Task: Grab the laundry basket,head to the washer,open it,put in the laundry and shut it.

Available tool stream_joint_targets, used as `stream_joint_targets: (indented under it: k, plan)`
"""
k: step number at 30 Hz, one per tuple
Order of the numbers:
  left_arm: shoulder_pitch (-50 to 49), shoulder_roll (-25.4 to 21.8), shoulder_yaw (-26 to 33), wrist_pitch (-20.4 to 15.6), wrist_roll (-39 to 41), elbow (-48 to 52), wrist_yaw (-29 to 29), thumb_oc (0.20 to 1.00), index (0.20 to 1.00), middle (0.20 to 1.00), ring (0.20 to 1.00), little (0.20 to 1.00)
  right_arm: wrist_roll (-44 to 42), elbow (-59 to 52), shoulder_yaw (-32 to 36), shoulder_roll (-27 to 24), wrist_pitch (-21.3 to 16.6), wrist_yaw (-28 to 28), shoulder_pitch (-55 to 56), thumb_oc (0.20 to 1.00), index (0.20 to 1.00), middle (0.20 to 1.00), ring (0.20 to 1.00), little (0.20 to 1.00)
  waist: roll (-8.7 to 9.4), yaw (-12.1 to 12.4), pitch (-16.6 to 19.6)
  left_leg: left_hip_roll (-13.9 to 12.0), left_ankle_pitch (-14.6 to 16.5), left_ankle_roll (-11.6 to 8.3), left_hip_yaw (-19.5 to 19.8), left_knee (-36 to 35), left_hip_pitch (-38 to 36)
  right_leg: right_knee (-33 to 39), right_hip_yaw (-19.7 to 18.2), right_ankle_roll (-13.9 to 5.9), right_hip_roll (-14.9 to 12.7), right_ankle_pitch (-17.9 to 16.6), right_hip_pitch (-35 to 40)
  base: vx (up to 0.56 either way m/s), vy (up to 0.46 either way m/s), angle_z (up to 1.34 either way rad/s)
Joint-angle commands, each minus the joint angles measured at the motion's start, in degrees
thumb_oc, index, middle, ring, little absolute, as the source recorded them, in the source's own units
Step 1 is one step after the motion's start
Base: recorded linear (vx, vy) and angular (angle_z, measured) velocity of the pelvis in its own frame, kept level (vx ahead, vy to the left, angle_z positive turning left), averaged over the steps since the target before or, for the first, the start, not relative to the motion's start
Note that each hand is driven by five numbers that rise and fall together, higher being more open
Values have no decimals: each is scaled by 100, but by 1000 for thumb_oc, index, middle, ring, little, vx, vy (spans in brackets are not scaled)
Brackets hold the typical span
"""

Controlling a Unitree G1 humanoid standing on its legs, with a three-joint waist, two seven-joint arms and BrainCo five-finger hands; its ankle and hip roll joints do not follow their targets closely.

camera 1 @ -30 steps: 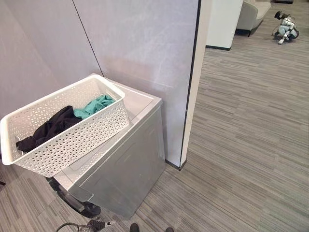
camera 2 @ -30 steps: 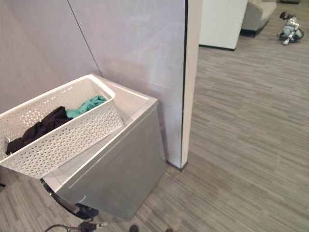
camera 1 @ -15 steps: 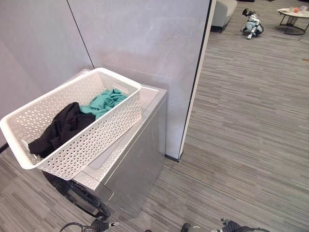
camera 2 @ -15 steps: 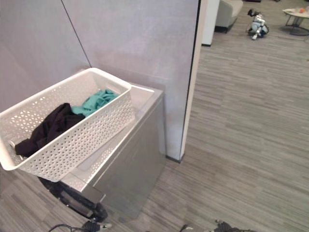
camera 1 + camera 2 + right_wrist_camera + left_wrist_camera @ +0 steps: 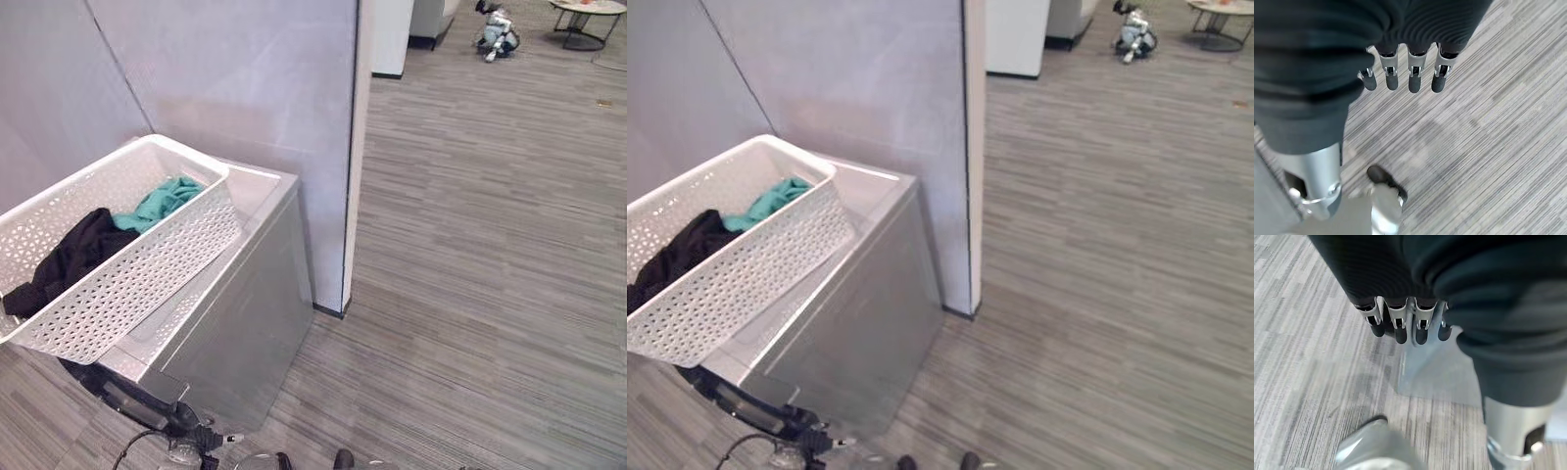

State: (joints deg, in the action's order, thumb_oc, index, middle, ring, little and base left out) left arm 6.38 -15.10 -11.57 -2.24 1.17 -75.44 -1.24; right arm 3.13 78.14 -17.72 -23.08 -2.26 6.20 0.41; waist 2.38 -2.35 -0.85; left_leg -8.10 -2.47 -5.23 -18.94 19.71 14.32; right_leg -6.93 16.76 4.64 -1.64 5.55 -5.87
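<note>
the laundry basket [image 5: 118,257] rests on top of the washer [image 5: 235,323], holding dark and teal laundry [image 5: 93,235]. wrist views add the left robot hand [image 5: 1405,325] and right robot hand [image 5: 1400,76]: fingers straight, empty, above the floor [image 5: 490,245].

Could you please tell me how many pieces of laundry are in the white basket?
2: a black garment at the laundry basket's near end and a teal garment toward its far end. More could be hidden beneath them.
</note>
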Motion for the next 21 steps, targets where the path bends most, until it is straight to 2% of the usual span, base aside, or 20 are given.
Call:
stream_joint_targets:
  k: [1, 2, 3, 4, 5, 6, 7, 8, 9, 10, 11, 12, 13, 14, 15, 16, 18, 19, 20, 21]
  plan:
    - [44, 11, -32, -60, -32, 63, -32, 1000, 1000, 1000, 1000, 1000, 66, 200, 126, -166, 39, -50, 51, 1000, 1000, 1000, 1000, 1000, -104, -11, 99, 233, 349, 271, 152, -396, -52, 682, -472, -741, -131, -451, 221, 54, 131, 19]
    - [39, 10, -40, -67, -15, 46, -49, 1000, 1000, 1000, 1000, 1000, 69, 184, 101, -174, 38, -57, 39, 1000, 1000, 1000, 1000, 1000, -138, 28, 124, 289, 340, 263, 468, -626, -71, 663, -553, -756, -151, -449, 194, 76, 204, -9]
    - [35, -8, -50, -81, 33, -12, -68, 1000, 1000, 1000, 1000, 1000, 74, 116, 78, -197, 34, -60, 28, 1000, 1000, 1000, 1000, 1000, -219, 26, 146, 194, 98, 149, 792, -1205, -163, 638, -678, -778, -170, -451, 152, 103, 286, -69]
    - [62, -3, -79, -78, 36, -70, -87, 1000, 1000, 1000, 1000, 1000, 77, 91, 90, -206, 39, -68, 31, 1000, 1000, 1000, 1000, 1000, -265, -8, 156, 39, -194, 40, 842, -1456, -140, 614, -700, -795, -215, -450, 129, 144, 391, -56]
    - [87, 0, -123, -79, 49, -143, -77, 1000, 1000, 1000, 1000, 1000, 79, 89, 67, -222, 49, -47, -8, 1000, 1000, 1000, 1000, 1000, -276, 56, 105, 91, -161, 32, 1393, -1248, -88, 543, -858, -825, -324, -435, 131, 105, 348, -48]
    - [79, 0, -131, -82, 69, -152, -59, 1000, 1000, 1000, 1000, 1000, 72, 86, 77, -230, 48, -40, -43, 1000, 1000, 1000, 1000, 1000, -306, 55, 111, 155, -92, 19, 1520, -1317, -150, 523, -941, -872, -372, -469, 100, 77, 266, -8]
    - [79, 1, -131, -82, 70, -153, -59, 1000, 1000, 1000, 1000, 1000, 72, 86, 77, -231, 48, -40, -43, 1000, 1000, 1000, 1000, 1000, -306, 58, 105, 155, -92, 19, 1516, -1323, -162, 522, -944, -873, -373, -468, 107, 61, 339, -33]
    - [80, 13, -164, -97, 24, -159, -63, 1000, 1000, 1000, 1000, 1000, 79, 153, 213, -251, 58, -12, -13, 1000, 1000, 1000, 1000, 1000, -394, -39, 171, 235, 2, 41, 1301, -1505, -305, 528, -954, -1034, -554, -556, 101, 50, 245, -51]
    - [80, 14, -164, -97, 24, -159, -63, 1000, 1000, 1000, 1000, 1000, 80, 153, 214, -252, 58, -11, -12, 1000, 1000, 1000, 1000, 1000, -394, -35, 169, 236, 3, 42, 1297, -1508, -311, 530, -958, -1036, -556, -557, 104, 68, 500, -34]
    - [106, -5, -187, -113, -20, -179, -41, 1000, 1000, 1000, 1000, 1000, 136, 171, 231, -269, 75, -7, -81, 1000, 1000, 1000, 1000, 1000, -394, -69, 178, 457, 175, 159, 1277, -1309, -275, 566, -1097, -1169, -785, -733, 47, 20, 259, 1]
    - [107, -5, -187, -114, -20, -180, -41, 1000, 1000, 1000, 1000, 1000, 136, 172, 231, -269, 75, -7, -82, 1000, 1000, 1000, 1000, 1000, -392, -63, 178, 458, 182, 163, 1270, -1301, -273, 567, -1104, -1172, -787, -735, 45, 24, 526, 32]
    - [133, -33, -199, -135, -27, -144, -14, 1000, 1000, 1000, 1000, 1000, 169, 159, 245, -250, 79, 27, -114, 1000, 1000, 1000, 1000, 1000, -385, -75, 186, 651, 296, 275, 1113, -1264, -266, 660, -1201, -1307, -1037, -986, -33, 6, 273, 10]
    - [134, -33, -199, -135, -27, -145, -13, 1000, 1000, 1000, 1000, 1000, 169, 159, 246, -250, 80, 27, -114, 1000, 1000, 1000, 1000, 1000, -383, -69, 188, 653, 298, 277, 1106, -1264, -265, 664, -1208, -1310, -1040, -990, -36, -8, 502, -19]
    - [149, -86, -166, -147, -27, -114, -10, 1000, 1000, 1000, 1000, 1000, 195, 71, 219, -246, 78, 56, -187, 1000, 1000, 1000, 1000, 1000, -366, -70, 205, 811, 413, 383, 953, -1271, -240, 724, -1278, -1416, -1281, -1313, -215, -12, 236, -43]
    - [150, -87, -166, -147, -27, -115, -9, 1000, 1000, 1000, 1000, 1000, 195, 70, 219, -246, 80, 57, -186, 1000, 1000, 1000, 1000, 1000, -362, -59, 211, 812, 416, 386, 940, -1270, -236, 727, -1292, -1419, -1283, -1317, -225, -25, 355, -55]
    - [162, -102, -167, -145, -60, -99, -9, 1000, 1000, 1000, 1000, 1000, 234, -1, 168, -243, 69, 80, -226, 1000, 1000, 1000, 1000, 1000, -337, -46, 194, 887, 460, 431, 826, -1255, -218, 744, -1234, -1480, -1435, -1557, -315, -53, 294, -59]
    - [183, -212, -151, -105, -149, -31, -12, 1000, 1000, 1000, 1000, 1000, 283, -276, -49, -178, 69, 116, -376, 1000, 1000, 1000, 1000, 1000, -347, 70, 37, 850, 440, 444, 437, -1394, -350, 328, -518, -1420, -1338, -1444, -603, -88, 332, -60]
    - [185, -214, -149, -105, -149, -31, -12, 1000, 1000, 1000, 1000, 1000, 283, -277, -49, -177, 69, 116, -378, 1000, 1000, 1000, 1000, 1000, -342, 66, 47, 856, 426, 447, 438, -1402, -336, 329, -518, -1419, -1343, -1451, -618, -64, 209, -77]
    - [188, -234, -147, -83, -210, -33, -1, 1000, 1000, 1000, 1000, 1000, 312, -372, -141, -150, 47, 149, -397, 1000, 1000, 1000, 1000, 1000, -336, 109, -15, 853, 401, 428, 281, -1469, -430, 173, -142, -1382, -1267, -1278, -507, -44, 212, -100]
    - [158, -273, -127, -66, -273, -33, 11, 1000, 1000, 1000, 1000, 1000, 362, -426, -259, -134, 25, 173, -407, 1000, 1000, 1000, 1000, 1000, -317, 127, -53, 878, 343, 439, 160, -1605, -515, -111, 45, -1278, -1062, -1055, -476, -54, 281, -93]
